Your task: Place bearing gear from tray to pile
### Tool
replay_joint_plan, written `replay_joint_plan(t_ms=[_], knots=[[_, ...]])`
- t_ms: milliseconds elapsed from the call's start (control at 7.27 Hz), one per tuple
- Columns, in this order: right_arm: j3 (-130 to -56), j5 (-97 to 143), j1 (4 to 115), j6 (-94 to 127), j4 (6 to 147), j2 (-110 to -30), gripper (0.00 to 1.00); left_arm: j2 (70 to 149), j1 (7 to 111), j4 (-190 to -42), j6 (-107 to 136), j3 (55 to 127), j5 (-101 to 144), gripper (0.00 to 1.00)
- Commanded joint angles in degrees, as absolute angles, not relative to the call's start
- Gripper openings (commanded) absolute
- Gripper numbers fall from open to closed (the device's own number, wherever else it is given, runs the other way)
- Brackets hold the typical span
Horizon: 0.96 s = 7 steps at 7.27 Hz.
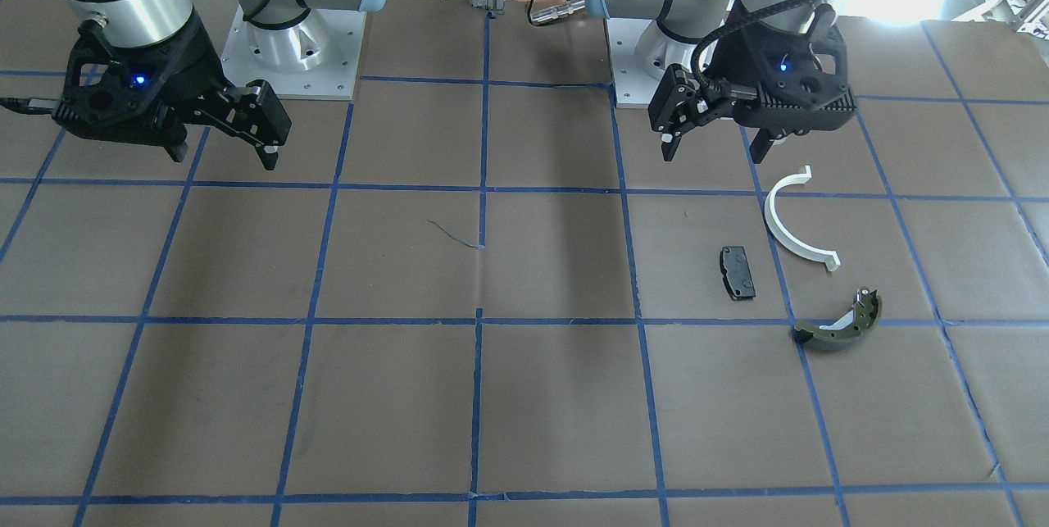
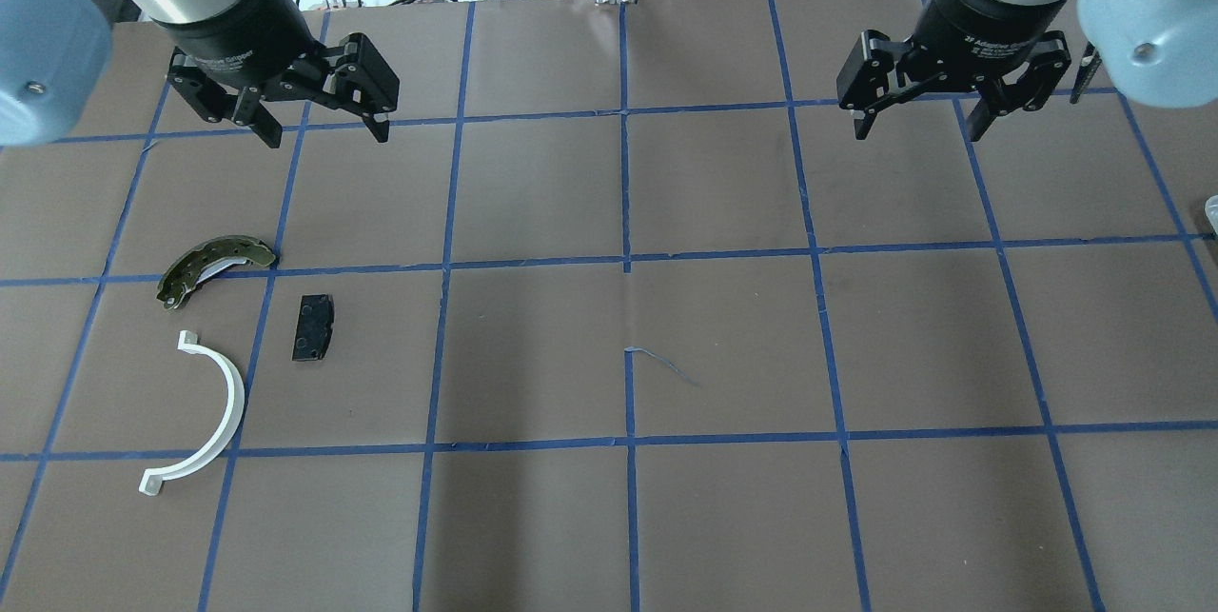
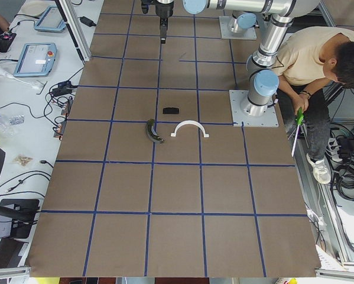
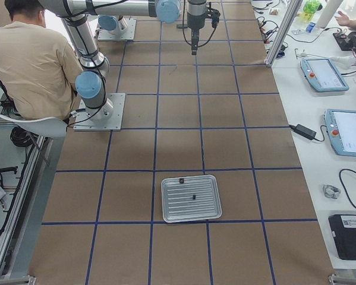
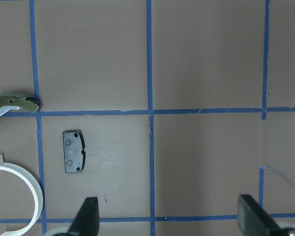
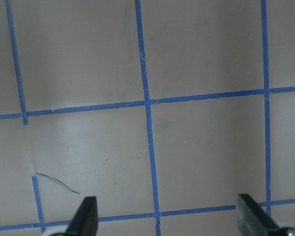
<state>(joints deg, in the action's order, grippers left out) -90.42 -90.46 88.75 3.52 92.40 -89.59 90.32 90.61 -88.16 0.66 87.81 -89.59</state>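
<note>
Gear first: the bearing gear [image 4: 193, 196] looks to be the small dark piece lying near the middle of the tray [image 4: 207, 205] (a second speck, by the tray's rim that faces the pile, is too small to name). The tray sits flat on the bench [image 2: 723, 345], out at the robot's right end. The right gripper [image 2: 917, 122] hangs well away from the tray, jaws spread wide and empty, so it is the natural one to send. I would bring it square over the tray, settle through the wrist camera which speck is the gear, then come straight down. Farthest from the tray lies the pile: white half-ring [image 2: 233, 398], black pad [image 2: 313, 327] and brake shoe [image 2: 211, 262]. The left gripper [image 2: 326, 131], likewise spread and empty, is near them. A long carry or a hand-over looks likely.
</note>
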Motion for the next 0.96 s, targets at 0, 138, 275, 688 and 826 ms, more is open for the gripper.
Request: replay_joint_plan(t_ms=[0,138,275,688,826], knots=[[-90.44,-90.44,88.68,3.52,92.37,-89.56,1.00,90.35,90.53,-88.24,0.70,87.37,-89.65,1.00],[-90.44,-90.53,88.77,3.43,92.37,-89.56,1.00,90.44,90.53,-88.24,0.62,87.71,-89.56,1.00],[-90.44,-90.53,88.77,3.34,92.46,-89.47,1.00,90.70,90.53,-88.24,0.35,87.63,-89.39,1.00],[-90.44,-90.44,88.59,3.16,92.46,-89.39,1.00,90.53,90.62,-88.33,0.09,88.07,-88.86,1.00],[-90.44,-90.70,88.59,-0.06,92.46,-89.38,1.00,90.44,90.62,-88.33,0.09,88.07,-88.86,1.00]])
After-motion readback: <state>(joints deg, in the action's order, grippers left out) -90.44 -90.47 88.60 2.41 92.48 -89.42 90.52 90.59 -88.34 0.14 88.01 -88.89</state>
